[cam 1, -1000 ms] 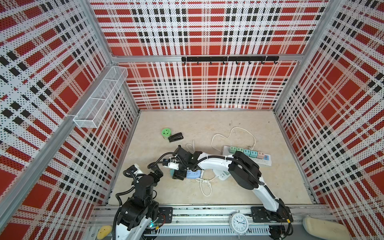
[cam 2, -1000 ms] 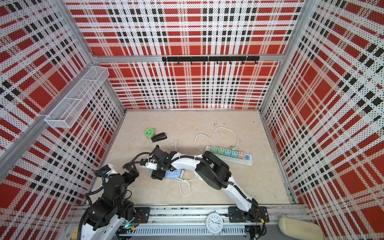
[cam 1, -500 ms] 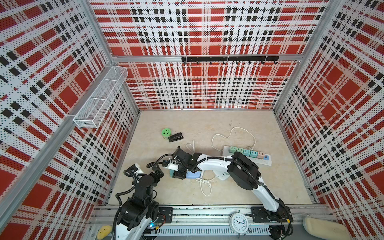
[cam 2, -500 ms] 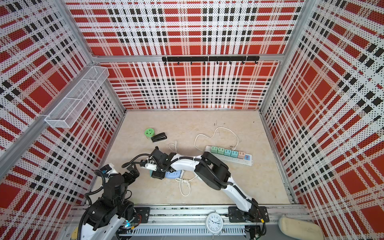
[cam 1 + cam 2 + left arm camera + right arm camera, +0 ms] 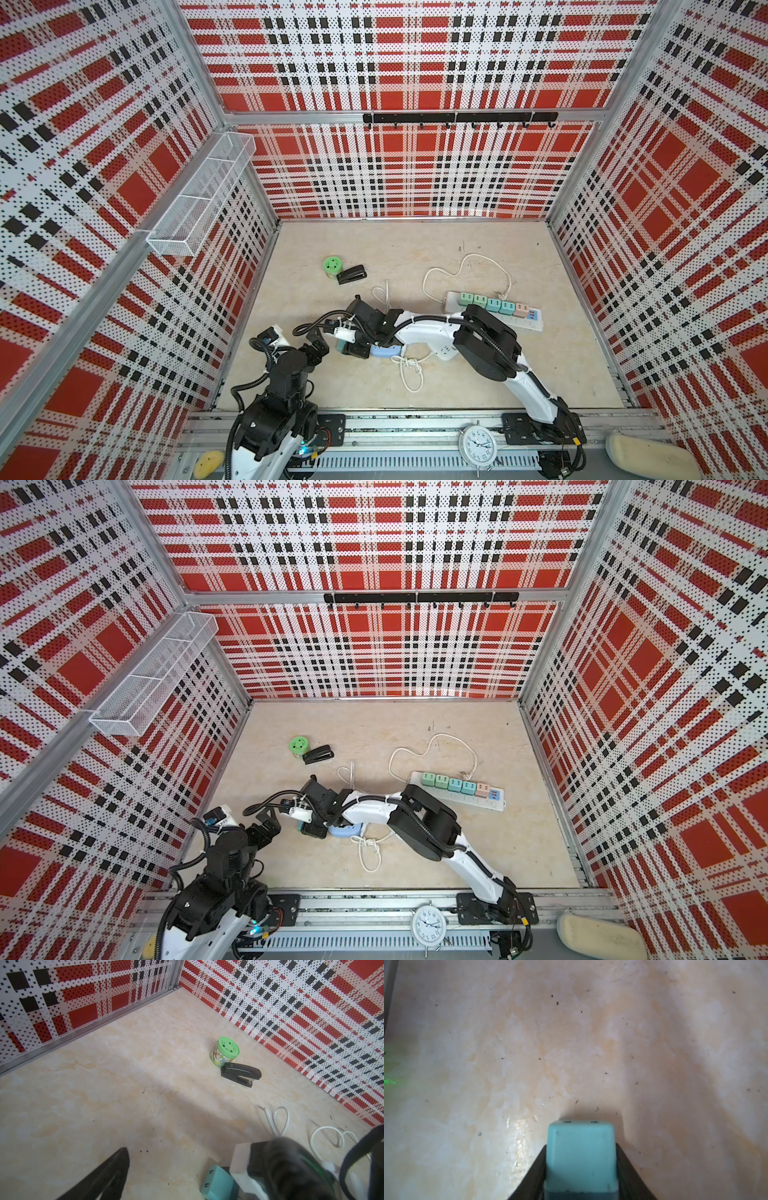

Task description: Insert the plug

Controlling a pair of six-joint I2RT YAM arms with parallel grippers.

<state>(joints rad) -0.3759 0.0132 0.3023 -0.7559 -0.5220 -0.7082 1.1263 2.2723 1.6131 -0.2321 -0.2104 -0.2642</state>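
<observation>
Plug (image 5: 581, 1153) tight in right gripper (image 5: 581, 1164)

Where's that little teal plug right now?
In both top views the teal plug is front-left of centre, clamped in the right gripper, left of the power strip.

Blurred teal plug (image 5: 580, 1157), prongs perhaps hidden

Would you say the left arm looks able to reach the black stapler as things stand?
Probably yes: the left gripper is open, and its wrist view shows bare floor up to the stapler.
</observation>
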